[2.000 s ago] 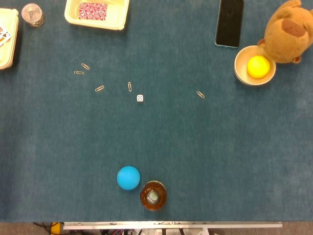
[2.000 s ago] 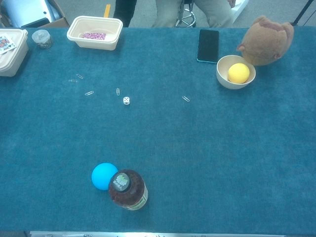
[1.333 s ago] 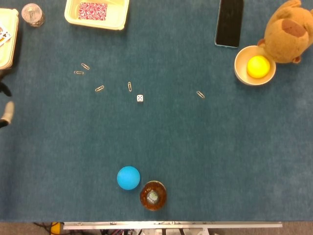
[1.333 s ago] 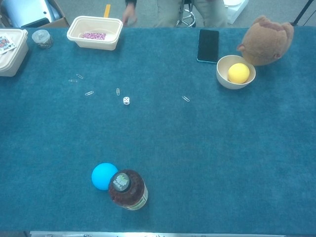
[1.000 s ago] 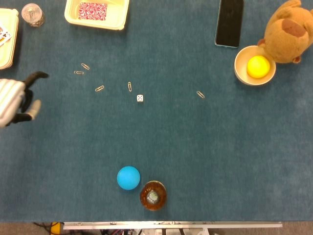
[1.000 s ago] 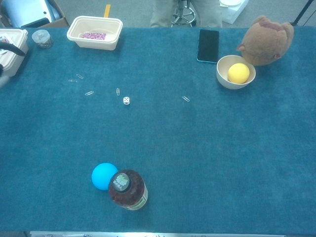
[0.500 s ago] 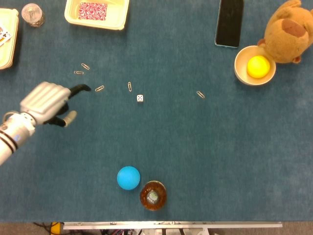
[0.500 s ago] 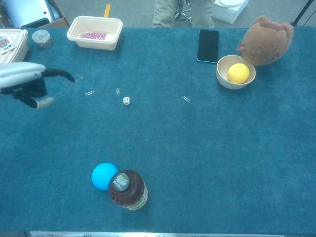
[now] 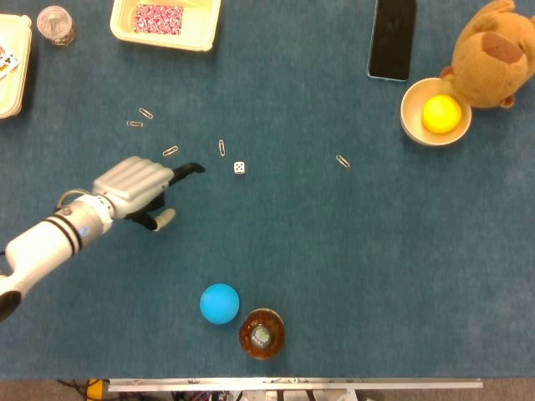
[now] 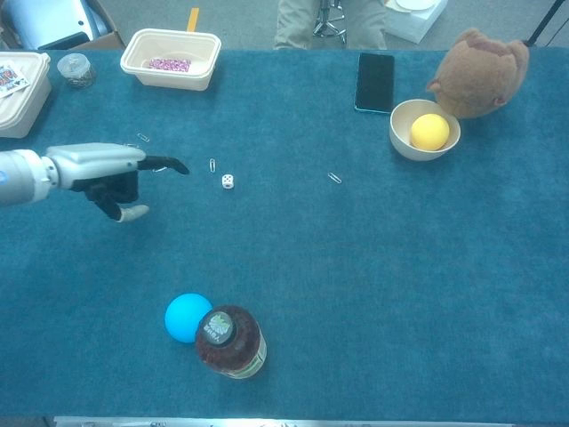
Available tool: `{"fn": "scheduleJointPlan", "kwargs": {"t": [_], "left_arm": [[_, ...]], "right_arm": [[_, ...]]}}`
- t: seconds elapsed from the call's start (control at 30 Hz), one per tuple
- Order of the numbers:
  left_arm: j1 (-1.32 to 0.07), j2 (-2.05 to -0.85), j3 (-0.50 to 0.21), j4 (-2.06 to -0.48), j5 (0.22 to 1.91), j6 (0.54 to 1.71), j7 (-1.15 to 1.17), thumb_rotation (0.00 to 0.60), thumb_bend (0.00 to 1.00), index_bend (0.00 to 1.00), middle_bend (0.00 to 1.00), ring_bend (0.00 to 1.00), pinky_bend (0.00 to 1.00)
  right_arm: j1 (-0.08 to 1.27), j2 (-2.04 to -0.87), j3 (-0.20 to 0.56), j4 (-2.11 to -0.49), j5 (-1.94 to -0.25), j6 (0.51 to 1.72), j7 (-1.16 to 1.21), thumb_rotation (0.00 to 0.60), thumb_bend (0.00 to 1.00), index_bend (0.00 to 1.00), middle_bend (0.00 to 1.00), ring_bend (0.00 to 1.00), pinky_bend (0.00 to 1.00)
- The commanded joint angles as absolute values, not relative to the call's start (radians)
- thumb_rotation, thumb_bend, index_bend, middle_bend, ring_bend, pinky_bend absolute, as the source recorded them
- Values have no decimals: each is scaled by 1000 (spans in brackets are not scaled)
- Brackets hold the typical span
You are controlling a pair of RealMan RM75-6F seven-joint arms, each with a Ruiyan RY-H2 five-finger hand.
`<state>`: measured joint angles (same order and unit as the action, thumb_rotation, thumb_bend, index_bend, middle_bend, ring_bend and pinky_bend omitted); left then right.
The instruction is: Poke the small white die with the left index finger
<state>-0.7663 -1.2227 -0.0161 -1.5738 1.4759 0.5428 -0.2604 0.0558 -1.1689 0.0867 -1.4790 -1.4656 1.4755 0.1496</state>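
Observation:
The small white die [image 9: 239,168] [image 10: 228,181] lies on the blue table cloth, near the middle left. My left hand [image 9: 140,188] [image 10: 108,176] hovers just left of it, with one black-tipped finger [image 9: 191,170] stretched out toward the die and the other fingers curled in. A gap remains between that fingertip and the die. The hand holds nothing. My right hand shows in neither view.
Paperclips [image 9: 221,148] [image 9: 170,151] lie scattered around the die and hand. A blue ball [image 9: 219,302] and a brown jar [image 9: 262,332] stand near the front edge. A bowl with a yellow ball [image 9: 435,113], a plush bear [image 9: 493,54], a phone [image 9: 391,38] and trays [image 9: 165,22] sit at the back.
My left hand came in from the left edge and moved right across the table toward the die, finger extended. The die has not moved.

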Motion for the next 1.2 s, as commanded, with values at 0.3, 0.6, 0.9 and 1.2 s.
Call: {"fn": "scheduleJointPlan", "kwargs": {"t": [0.3, 0.6, 0.9, 1.2], "left_arm": [[-827, -1326, -21, -1500, 1415, 478, -260, 600, 462, 68, 1000, 1000, 1000], [-847, -1375, -22, -1467, 1380, 463, -267, 600, 462, 69, 1000, 1000, 1000], [-864, -1411, -27, -1435, 1360, 459, -272, 600, 462, 70, 1000, 1000, 1000], [-873, -1406, -28, -1425, 1347, 459, -270, 600, 462, 70, 1000, 1000, 1000]], "right_arm": [[57, -1171, 86, -1453, -1460, 1466, 177, 600, 294, 382, 331, 229, 360], [57, -1172, 86, -1434, -1462, 1465, 197, 600, 294, 382, 331, 229, 360], [50, -1163, 87, -1430, -1461, 1476, 208, 600, 293, 382, 331, 229, 360], [46, -1161, 89, -1435, -1455, 1480, 203, 600, 294, 382, 331, 229, 360]]}}
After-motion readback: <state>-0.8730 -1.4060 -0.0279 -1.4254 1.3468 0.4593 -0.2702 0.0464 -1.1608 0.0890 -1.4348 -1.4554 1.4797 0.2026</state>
